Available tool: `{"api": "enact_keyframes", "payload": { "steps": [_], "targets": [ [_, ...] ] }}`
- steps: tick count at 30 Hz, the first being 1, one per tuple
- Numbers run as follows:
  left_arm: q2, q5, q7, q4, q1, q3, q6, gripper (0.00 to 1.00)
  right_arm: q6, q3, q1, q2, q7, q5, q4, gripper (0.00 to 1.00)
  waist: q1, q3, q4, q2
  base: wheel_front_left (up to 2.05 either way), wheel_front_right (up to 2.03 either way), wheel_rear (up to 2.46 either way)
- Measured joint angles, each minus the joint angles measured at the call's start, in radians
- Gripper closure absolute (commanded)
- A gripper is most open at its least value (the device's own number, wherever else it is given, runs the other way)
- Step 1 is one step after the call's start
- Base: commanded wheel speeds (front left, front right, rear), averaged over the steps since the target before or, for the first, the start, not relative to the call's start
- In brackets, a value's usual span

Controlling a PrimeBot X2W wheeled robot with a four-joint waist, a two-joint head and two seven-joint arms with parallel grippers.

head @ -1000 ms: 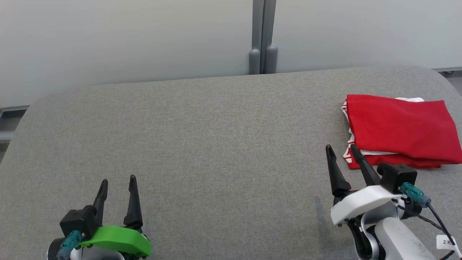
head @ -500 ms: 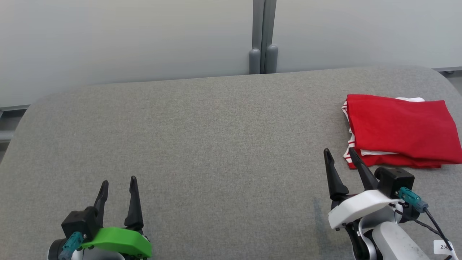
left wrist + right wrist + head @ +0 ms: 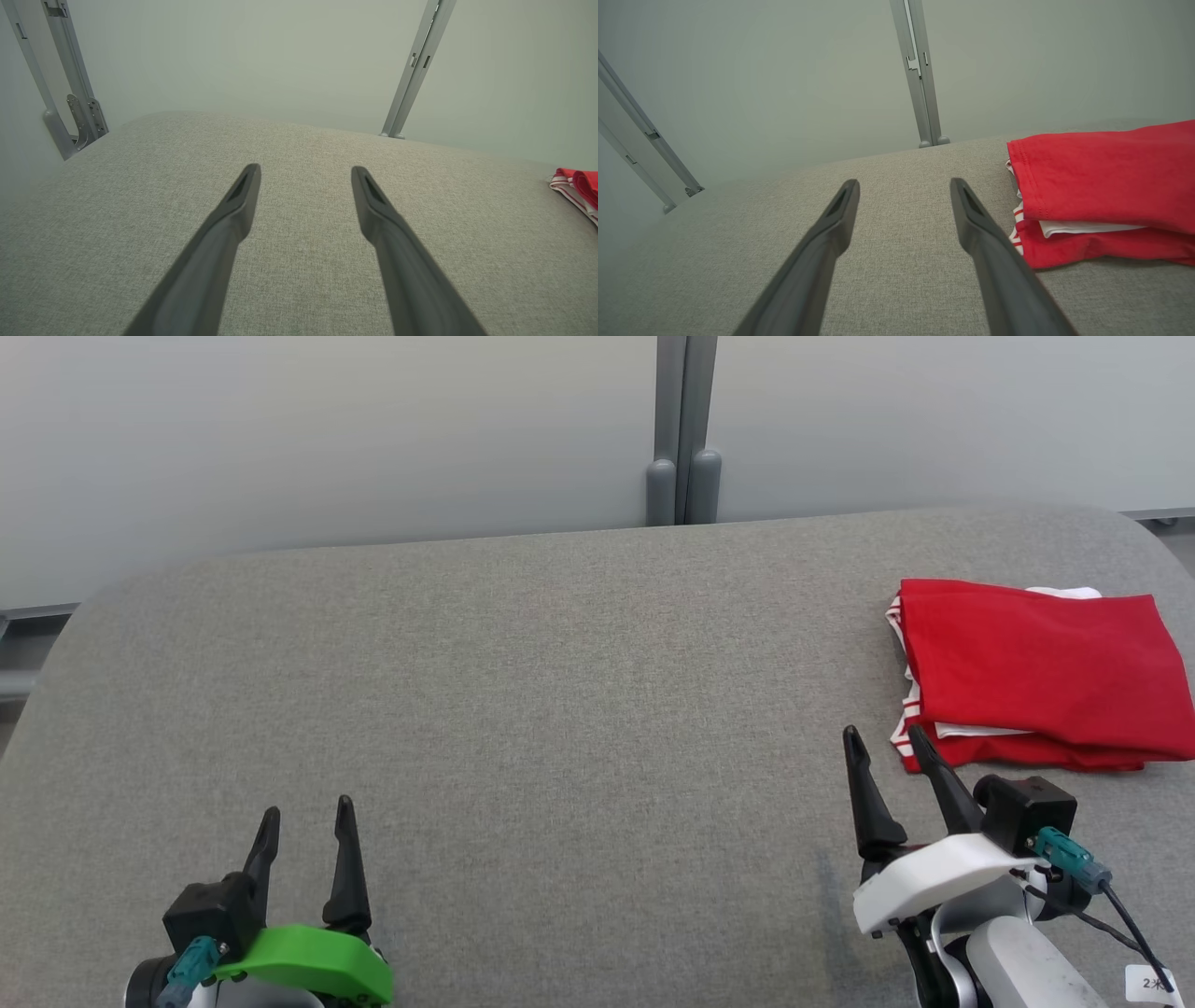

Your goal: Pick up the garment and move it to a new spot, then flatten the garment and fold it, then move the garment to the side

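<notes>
The garment is red with white trim and lies folded in a neat stack at the right side of the grey table. In the right wrist view the garment fills the right side, and a corner of the garment shows at the right edge of the left wrist view. My right gripper stands open just in front and left of the stack, apart from it, with nothing between its fingers. My left gripper is open at the lower left, over bare table, and holds nothing.
A pale wall panel with a grey vertical post stands behind the table's far edge. The table's rounded corners show at far left and far right. Grey metal struts stand off the table's left end.
My right gripper has drawn back a little from the garment. My left gripper has sunk slightly toward the bottom edge of the view. The garment has stayed in place.
</notes>
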Motion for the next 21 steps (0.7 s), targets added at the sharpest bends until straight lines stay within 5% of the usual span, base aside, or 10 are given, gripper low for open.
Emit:
{"api": "enact_keyframes", "payload": {
  "steps": [12, 13, 21],
  "targets": [
    [-0.008, 0.002, 0.000, 0.006, 0.000, 0.005, 0.001, 0.00, 0.003, -0.010, 0.000, 0.004, 0.000, -0.017, 0.000, 0.00, 0.0000, 0.003, 0.000, 0.0000, 0.00, 0.00, 0.00],
    [-0.008, 0.005, 0.000, 0.005, 0.000, 0.005, 0.001, 1.00, 0.004, -0.011, 0.000, 0.005, 0.000, -0.017, 0.000, 1.00, 0.0000, 0.003, 0.000, 0.0000, 0.00, 0.00, 0.00],
    [-0.019, -0.011, 0.008, 0.067, 0.033, -0.007, -0.001, 1.00, 0.003, -0.005, 0.052, 0.010, 0.005, -0.004, 0.052, 1.00, 0.0000, 0.004, 0.000, 0.0000, 0.00, 0.00, 0.00]
  ]
}}
